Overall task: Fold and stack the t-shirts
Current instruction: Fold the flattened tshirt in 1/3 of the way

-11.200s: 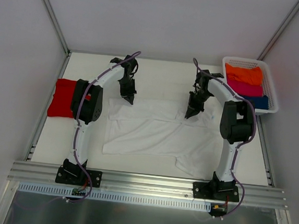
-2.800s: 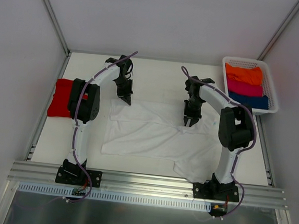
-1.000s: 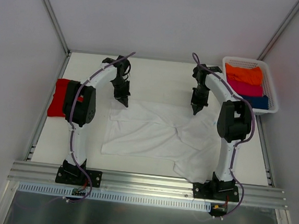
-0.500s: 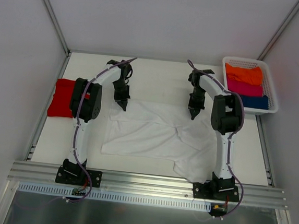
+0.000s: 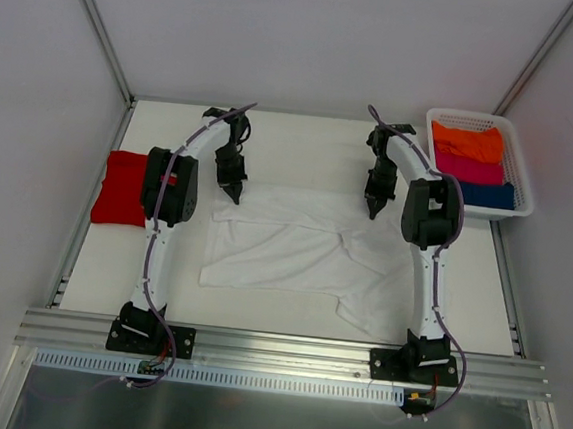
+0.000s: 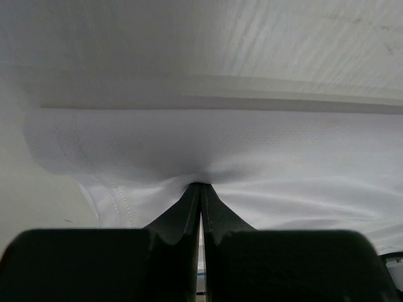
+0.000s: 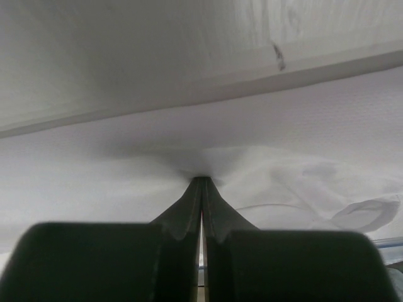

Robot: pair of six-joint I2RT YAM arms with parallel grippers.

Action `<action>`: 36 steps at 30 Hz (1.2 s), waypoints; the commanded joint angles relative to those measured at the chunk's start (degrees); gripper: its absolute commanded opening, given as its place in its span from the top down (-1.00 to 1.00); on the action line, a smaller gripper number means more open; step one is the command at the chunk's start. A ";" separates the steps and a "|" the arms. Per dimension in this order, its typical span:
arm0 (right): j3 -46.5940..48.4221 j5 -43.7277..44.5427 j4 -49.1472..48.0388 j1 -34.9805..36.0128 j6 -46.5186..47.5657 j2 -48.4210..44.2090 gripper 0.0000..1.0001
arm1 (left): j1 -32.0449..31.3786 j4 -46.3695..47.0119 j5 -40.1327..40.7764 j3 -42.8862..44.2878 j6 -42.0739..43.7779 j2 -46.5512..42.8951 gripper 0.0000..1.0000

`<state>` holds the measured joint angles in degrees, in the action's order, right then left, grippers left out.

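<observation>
Dragged a little toward the far wall since half a second ago, the white t-shirt [image 5: 303,251] lies spread across the middle of the desk [image 5: 302,151], its far edge now drawn into a straighter line. Both claws have shifted the same way with it. The left claw [image 5: 232,192] is clamped tight on a pinch of white cloth at the shirt's far left corner. The right claw [image 5: 372,208] is likewise fully closed on the far edge toward the right. In both wrist views the fabric puckers into the meeting tips. Creases run across the shirt's middle, and a flap of it juts toward the near right. The red t-shirt [image 5: 121,190] lies folded at the desk's left edge, apart from the white one and partly hidden by the left arm. A white basket [image 5: 464,114] at the far right corner holds orange, pink and blue cloth.
</observation>
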<state>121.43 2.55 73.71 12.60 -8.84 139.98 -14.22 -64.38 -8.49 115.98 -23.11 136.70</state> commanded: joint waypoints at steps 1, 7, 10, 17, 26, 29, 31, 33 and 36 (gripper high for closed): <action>7.65 -0.52 3.97 -1.43 -0.56 3.53 0.99 | 2.26 -3.29 1.20 5.82 -1.14 3.21 1.00; 13.39 -4.83 4.60 -4.16 -2.05 6.35 0.99 | 5.34 -3.12 0.06 8.38 -3.69 5.76 1.00; 14.80 -6.76 3.29 -5.30 -2.58 6.62 0.99 | 5.87 -2.95 -0.47 13.63 -4.31 8.30 1.00; 17.09 -13.08 -2.16 -8.73 -5.13 7.59 0.99 | 6.13 -0.93 -2.67 19.98 -6.59 10.69 1.00; 12.08 -22.48 -16.13 -9.52 -4.69 1.36 0.99 | 5.61 3.38 0.05 20.95 -5.19 4.11 1.00; 11.90 -25.73 -18.52 -9.44 -4.78 -4.79 0.85 | 4.30 3.74 3.28 20.95 -4.31 -2.13 1.00; 11.03 -26.71 -18.43 -9.26 -3.73 -11.27 0.71 | 3.32 3.82 5.32 19.47 -4.05 -8.60 1.00; 9.98 -26.72 -15.72 -9.26 -2.68 -16.03 0.62 | 1.92 3.65 7.34 16.83 -3.96 -13.19 1.00; 5.68 -25.84 -9.59 -9.17 -0.74 -25.61 0.34 | -0.72 3.82 11.71 4.92 -3.52 -23.74 0.34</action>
<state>128.16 -21.12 58.30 3.16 -11.86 128.88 -11.88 -59.33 -2.72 127.33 -27.18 126.30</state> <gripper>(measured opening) 0.316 0.256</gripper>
